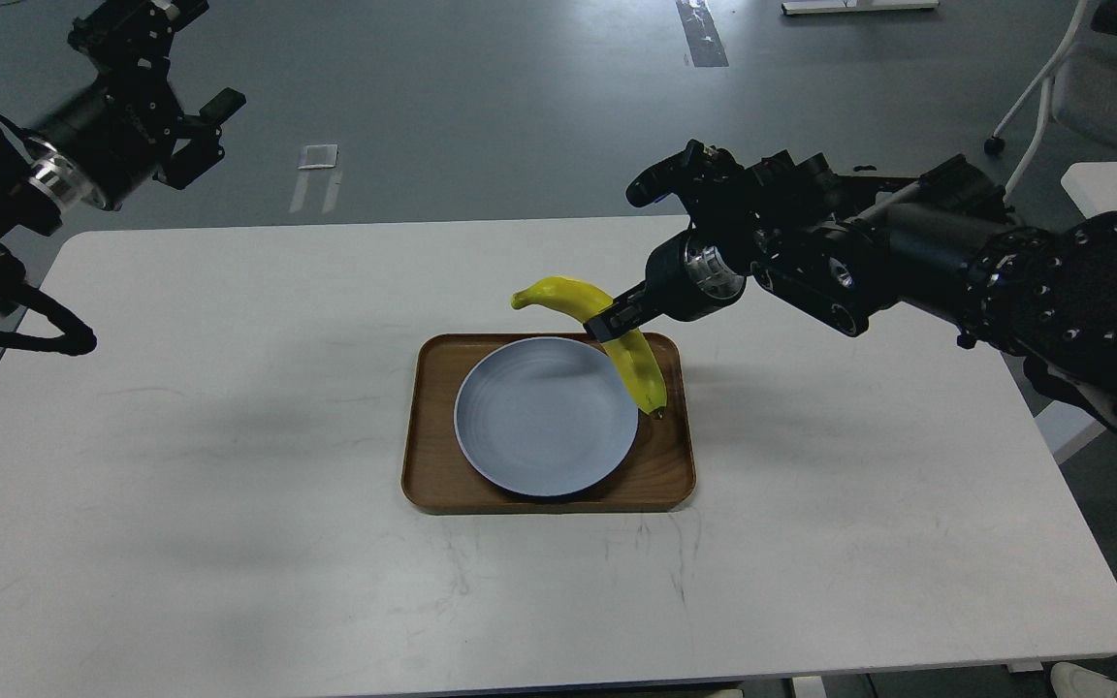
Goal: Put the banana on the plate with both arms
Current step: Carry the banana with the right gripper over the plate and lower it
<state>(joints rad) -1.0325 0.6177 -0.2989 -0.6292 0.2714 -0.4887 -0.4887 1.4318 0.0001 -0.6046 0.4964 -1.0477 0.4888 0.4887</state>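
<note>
Banana point(586, 301): clamped mid-length in R gripper point(614, 320), above plate point(520, 427) rim. L gripper point(192, 126) raised, fingers apart, holding nothing. Advised: shift L-ward, lower slow before release.

Lab or office space: grey floor point(520, 107) with tape marks point(702, 34), white table point(229, 436), wheeled chair point(1082, 87).

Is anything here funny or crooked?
Nothing is spilled or broken. The curved yellow banana hangs tilted in the right gripper, tip down beside the round blue-grey plate on the brown wooden tray.
</note>
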